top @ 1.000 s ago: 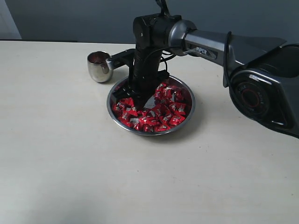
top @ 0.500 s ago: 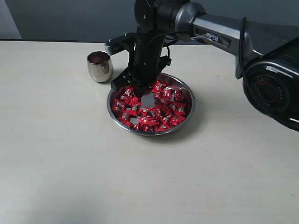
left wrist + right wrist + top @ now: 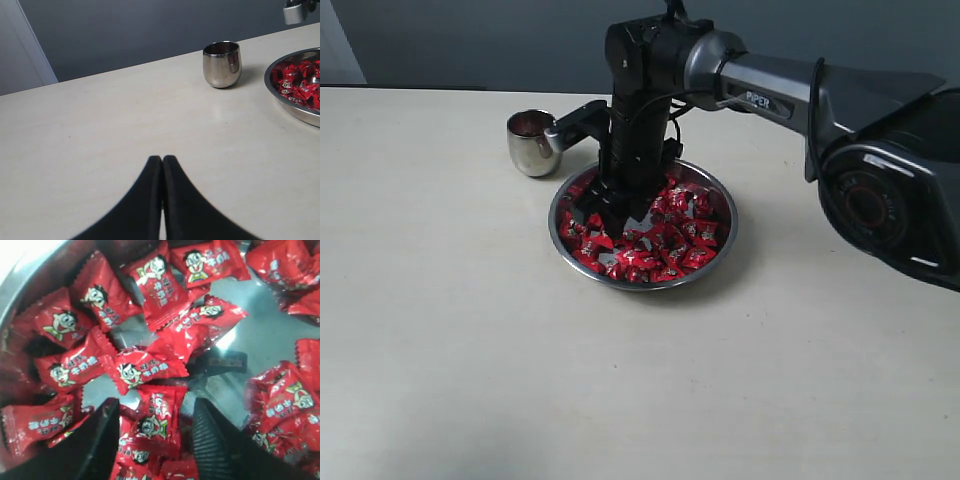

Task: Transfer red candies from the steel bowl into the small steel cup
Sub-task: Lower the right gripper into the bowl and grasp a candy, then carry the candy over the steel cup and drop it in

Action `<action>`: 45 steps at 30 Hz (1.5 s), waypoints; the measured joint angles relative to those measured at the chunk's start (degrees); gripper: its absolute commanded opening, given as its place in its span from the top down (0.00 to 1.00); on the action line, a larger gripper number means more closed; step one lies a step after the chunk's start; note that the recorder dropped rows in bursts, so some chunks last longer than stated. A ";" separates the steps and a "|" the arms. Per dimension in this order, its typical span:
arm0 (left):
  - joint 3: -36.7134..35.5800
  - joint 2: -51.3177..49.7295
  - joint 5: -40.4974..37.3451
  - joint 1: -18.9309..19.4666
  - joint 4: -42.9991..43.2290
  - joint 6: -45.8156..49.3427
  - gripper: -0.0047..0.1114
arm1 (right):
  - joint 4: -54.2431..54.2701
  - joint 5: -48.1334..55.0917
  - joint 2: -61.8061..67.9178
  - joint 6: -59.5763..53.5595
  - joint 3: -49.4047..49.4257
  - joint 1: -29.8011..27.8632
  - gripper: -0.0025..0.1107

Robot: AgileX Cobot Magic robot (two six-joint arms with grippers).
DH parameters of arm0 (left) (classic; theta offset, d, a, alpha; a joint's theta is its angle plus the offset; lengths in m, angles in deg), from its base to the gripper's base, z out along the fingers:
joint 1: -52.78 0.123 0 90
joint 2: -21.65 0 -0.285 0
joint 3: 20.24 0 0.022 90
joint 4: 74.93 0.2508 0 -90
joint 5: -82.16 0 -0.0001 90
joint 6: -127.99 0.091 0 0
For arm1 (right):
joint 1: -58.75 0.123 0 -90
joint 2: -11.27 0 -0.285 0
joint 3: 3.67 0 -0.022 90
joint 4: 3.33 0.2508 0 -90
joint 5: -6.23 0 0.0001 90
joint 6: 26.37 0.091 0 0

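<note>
Many red candies (image 3: 665, 250) fill the wide steel bowl (image 3: 720, 255) in the middle of the table. My right gripper (image 3: 600, 215) points down into the bowl's left part. In the right wrist view the right gripper (image 3: 156, 412) is open, and one red candy (image 3: 155, 422) lies loose between its fingers (image 3: 212, 440), on top of the pile. The small steel cup (image 3: 532, 143) stands upright just left of the bowl and behind it. My left gripper (image 3: 162, 159) is shut and empty above bare table, facing the cup (image 3: 222, 64) and the bowl's rim (image 3: 295, 107).
The right arm (image 3: 770, 95) reaches in from the right over the back of the bowl. A grey wall runs behind the table's far edge. Bare cream tabletop (image 3: 470, 330) spreads to the left and front of the bowl.
The right gripper lifted a little above the bowl's left rim, then came back down among the candies. Its jaws have opened wide. The cup and bowl have not moved.
</note>
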 measured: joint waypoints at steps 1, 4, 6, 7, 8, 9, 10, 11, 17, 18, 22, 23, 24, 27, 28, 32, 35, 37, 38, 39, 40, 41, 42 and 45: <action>0.00 0.00 0.00 0.00 0.00 0.00 0.96 | 0.00 0.00 0.28 0.00 0.00 0.00 0.68; 0.00 0.00 0.00 0.00 0.00 0.00 0.96 | 0.00 0.09 0.92 0.00 0.00 0.00 0.69; 0.00 0.00 0.00 0.00 0.00 0.00 0.96 | 0.00 0.09 0.92 0.00 0.00 0.00 0.69; 0.00 0.00 0.00 0.00 0.00 0.00 0.96 | 0.00 0.09 1.04 0.00 0.00 0.00 0.69; 0.00 0.00 0.00 0.00 0.00 0.00 0.96 | 0.00 0.09 1.15 0.00 0.00 0.00 0.69; 0.00 0.00 0.00 0.00 0.00 0.00 0.96 | -0.11 0.09 1.28 0.00 0.00 0.00 0.69; 0.00 0.00 0.00 0.00 0.00 0.00 0.96 | -0.22 0.09 1.38 0.00 0.00 0.00 0.69; 0.00 0.00 0.00 0.00 0.00 0.00 0.96 | -0.22 0.09 1.36 -0.16 0.00 0.00 0.73; 0.00 0.00 0.00 0.00 0.00 0.00 0.96 | -0.22 0.09 1.40 -0.16 0.00 0.00 0.98; 0.00 0.00 0.00 0.00 0.00 0.00 0.96 | -0.22 0.09 1.40 -0.16 0.00 0.00 0.98; 0.00 0.00 0.00 0.00 0.00 0.00 0.96 | -0.21 0.09 0.74 0.16 0.00 0.00 0.98; 0.00 0.00 0.00 0.00 0.00 0.00 0.96 | -0.21 0.09 0.08 0.42 0.00 0.00 0.98; 0.00 0.00 0.00 0.00 0.00 0.00 0.96 | -0.21 -0.30 -0.63 1.01 0.00 0.00 0.98; 0.00 0.00 0.00 0.00 0.00 0.00 0.96 | 0.17 -4.78 -2.96 2.32 0.00 0.13 0.98; 0.00 0.00 0.00 0.00 0.00 0.00 0.96 | 0.87 -6.84 -3.61 2.61 0.00 0.13 0.98; 0.00 0.00 0.00 0.00 0.00 0.00 0.96 | 5.92 -15.85 -4.46 3.23 0.00 0.27 0.98; 0.00 0.00 0.00 0.00 0.00 0.00 0.96 | 11.36 -24.87 -4.46 3.40 0.00 0.40 0.98; 0.00 0.00 0.00 0.00 0.00 0.00 0.96 | 15.34 -31.74 -4.46 3.38 0.00 0.51 0.98; 0.00 0.00 0.00 0.00 0.00 0.00 0.96 | 16.74 -34.51 -4.36 3.38 0.00 0.64 0.98; 0.00 0.00 0.00 0.00 0.00 0.00 0.96 | 18.03 -37.93 -4.25 3.38 0.00 0.74 0.98; 0.00 0.00 0.00 0.00 0.00 0.00 0.96 | 18.88 -41.10 -4.15 3.38 0.00 1.03 0.98; 0.00 0.00 0.00 0.00 0.00 0.00 0.96 | 19.44 -43.46 -3.86 3.51 0.00 1.15 0.98; 0.00 0.00 0.00 0.00 0.00 0.00 0.96 | 19.86 -46.12 -3.75 3.51 0.00 1.45 0.98; 0.00 0.00 0.00 0.00 0.00 0.00 0.96 | 20.24 -52.09 -2.80 3.63 0.00 2.31 0.98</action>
